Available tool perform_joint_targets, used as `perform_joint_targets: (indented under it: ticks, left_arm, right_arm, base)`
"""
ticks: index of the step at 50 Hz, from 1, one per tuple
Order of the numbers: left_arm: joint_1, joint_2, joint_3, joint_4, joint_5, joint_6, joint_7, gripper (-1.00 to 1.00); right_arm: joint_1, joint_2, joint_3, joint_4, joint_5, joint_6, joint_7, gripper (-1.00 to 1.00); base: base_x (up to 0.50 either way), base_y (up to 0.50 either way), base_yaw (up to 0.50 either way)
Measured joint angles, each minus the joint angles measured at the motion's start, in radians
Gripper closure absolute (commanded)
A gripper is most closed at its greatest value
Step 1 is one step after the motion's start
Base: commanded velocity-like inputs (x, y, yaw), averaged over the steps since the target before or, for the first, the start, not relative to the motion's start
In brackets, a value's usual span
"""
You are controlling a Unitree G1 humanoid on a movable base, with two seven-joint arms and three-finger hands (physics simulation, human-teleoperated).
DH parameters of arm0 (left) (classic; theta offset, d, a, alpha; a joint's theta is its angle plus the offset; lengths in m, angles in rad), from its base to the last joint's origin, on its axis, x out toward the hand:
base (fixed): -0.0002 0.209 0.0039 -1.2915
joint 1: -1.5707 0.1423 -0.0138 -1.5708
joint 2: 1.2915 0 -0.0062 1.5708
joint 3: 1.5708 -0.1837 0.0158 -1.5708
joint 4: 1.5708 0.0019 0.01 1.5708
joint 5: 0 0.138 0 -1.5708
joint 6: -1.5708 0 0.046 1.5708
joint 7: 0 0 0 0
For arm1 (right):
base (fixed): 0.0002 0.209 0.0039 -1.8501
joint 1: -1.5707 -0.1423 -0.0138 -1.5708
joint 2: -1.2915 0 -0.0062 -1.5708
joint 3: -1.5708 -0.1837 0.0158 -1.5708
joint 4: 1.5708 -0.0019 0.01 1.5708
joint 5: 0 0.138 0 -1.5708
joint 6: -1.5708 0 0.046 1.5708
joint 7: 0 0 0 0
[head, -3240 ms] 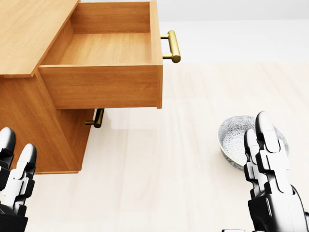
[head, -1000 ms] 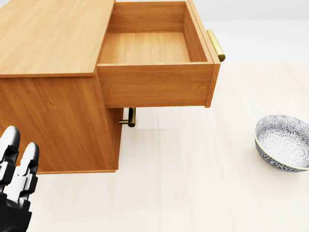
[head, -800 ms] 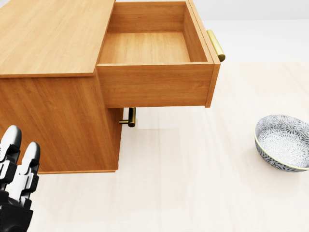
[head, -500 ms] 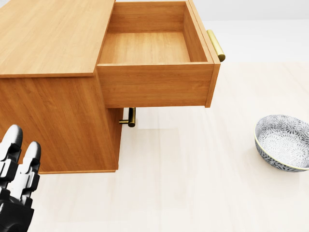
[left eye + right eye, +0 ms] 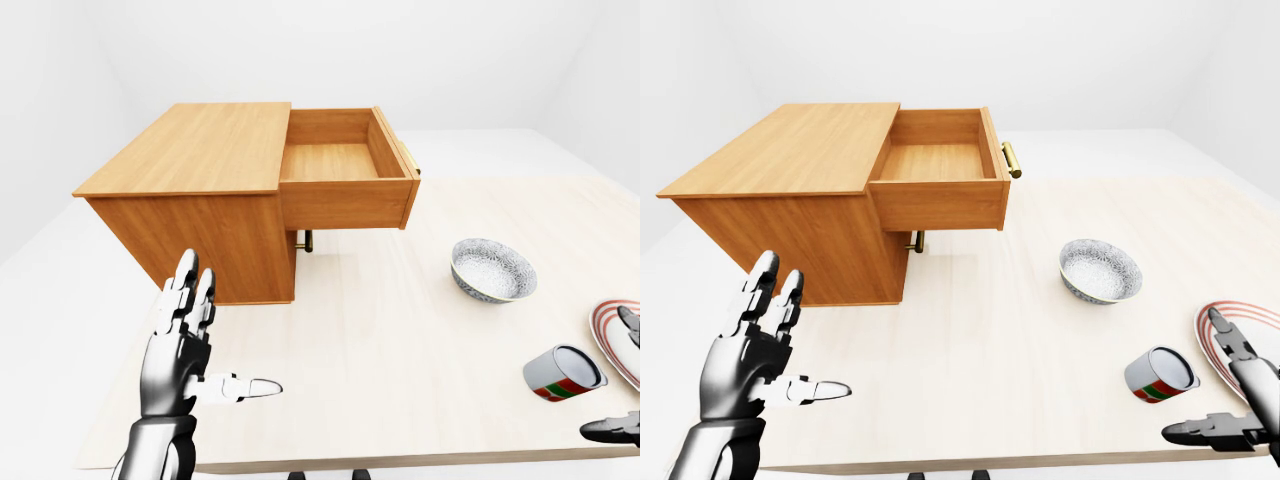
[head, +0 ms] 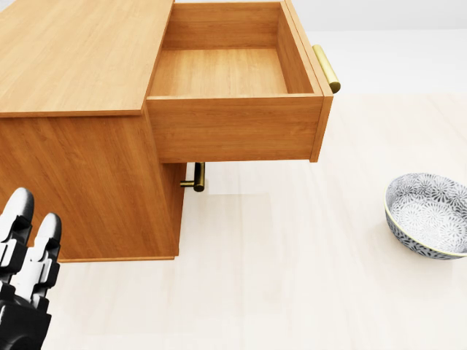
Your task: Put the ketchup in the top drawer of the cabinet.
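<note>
Top drawer of the cabinet stands pulled out; my left hand is spread and holds nothing. My right hand, fingers released, hovers beside an upright can; bowl near.

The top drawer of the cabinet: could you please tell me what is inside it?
The top drawer stands pulled out and nothing shows inside, only its bare wooden floor and walls. The strip of floor just behind its near wall is hidden in every view. No ketchup is in it.

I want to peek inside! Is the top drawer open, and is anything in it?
Open and empty. The top drawer is pulled out from the cabinet, and only its bare wooden bottom shows inside.
</note>
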Motion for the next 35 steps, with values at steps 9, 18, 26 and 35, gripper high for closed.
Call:
perform_joint_targets:
  ticks: [9,18,26,35]
  left_arm:
    - [-0.001,0.0,-0.001,0.002,0.002,-0.001,0.002,-1.0]
    - [-0.004,0.001,-0.002,0.005,0.003,-0.001,0.004,-1.0]
    - [-0.003,0.001,-0.003,0.005,0.003,-0.002,0.005,-1.0]
    - [-0.006,0.002,-0.005,0.009,0.004,-0.001,0.007,-1.0]
  right_arm:
    - [-0.019,-0.03,0.023,0.047,-0.014,0.0,0.0,-1.0]
    - [-0.051,-0.068,0.066,0.099,-0.023,0.0,0.0,-1.0]
    - [-0.072,-0.094,0.099,0.138,-0.028,0.0,0.0,-1.0]
    - [-0.078,-0.11,0.118,0.171,-0.03,0.0,0.0,-1.0]
  base:
    - [0.0,0.0,0.0]
    - [0.0,0.0,0.0]
    - [0.0,0.0,0.0]
    - [0.0,0.0,0.0]
